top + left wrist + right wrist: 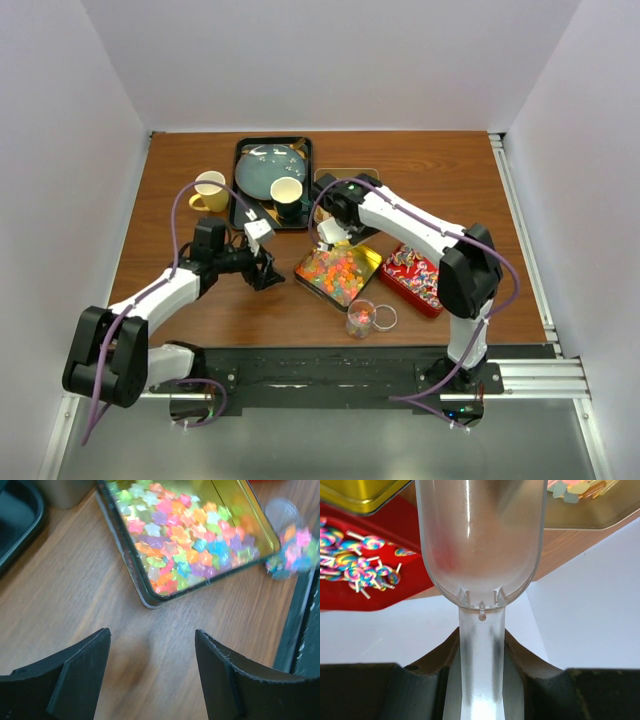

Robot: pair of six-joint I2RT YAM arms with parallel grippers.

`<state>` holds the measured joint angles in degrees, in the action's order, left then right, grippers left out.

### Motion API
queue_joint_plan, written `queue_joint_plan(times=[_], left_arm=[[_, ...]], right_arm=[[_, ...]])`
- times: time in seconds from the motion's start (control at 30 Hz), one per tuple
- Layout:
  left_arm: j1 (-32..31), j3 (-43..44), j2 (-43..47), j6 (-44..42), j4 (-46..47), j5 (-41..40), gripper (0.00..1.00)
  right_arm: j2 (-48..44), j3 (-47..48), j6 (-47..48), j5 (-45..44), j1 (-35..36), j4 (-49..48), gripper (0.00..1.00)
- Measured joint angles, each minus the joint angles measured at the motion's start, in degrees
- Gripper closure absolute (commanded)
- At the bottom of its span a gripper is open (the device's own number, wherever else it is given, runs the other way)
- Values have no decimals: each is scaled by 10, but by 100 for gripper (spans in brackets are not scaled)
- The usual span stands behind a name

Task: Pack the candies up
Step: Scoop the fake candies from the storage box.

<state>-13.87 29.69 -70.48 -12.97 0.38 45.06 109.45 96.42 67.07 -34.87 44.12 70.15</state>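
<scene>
Scoop (480,540), handle in right gripper (481,642), bowl pointing outward

Your left gripper (152,642): jaws apart above wood surface (65,597). Ahead, gold tin (150,598) holding star-shaped candies (185,545). Right, blurred clear cup (292,550) holding more. Black tray (17,522) corner upper left.

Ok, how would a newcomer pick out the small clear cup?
On the wooden table, look at the middle of the near edge. Just in front of the gold tin stands the clear cup with some candies inside. Unlike the flat tin and red tray, it is round and see-through.
</scene>
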Motion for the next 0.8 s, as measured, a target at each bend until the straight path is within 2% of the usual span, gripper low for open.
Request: queue_joint_plan(times=[0.17,0.33,0.8], left_arm=[[-4,15,-1,-127,-46,27,32],[-28,16,-21,-193,-55,26,38],[-40,-50,-22,-219,34,3,37]], right_arm=[[-12,-12,-3,1,8,25,100],[-10,-30,-16,-1,9,43,100],[35,-30,-63,-38,34,55,100]])
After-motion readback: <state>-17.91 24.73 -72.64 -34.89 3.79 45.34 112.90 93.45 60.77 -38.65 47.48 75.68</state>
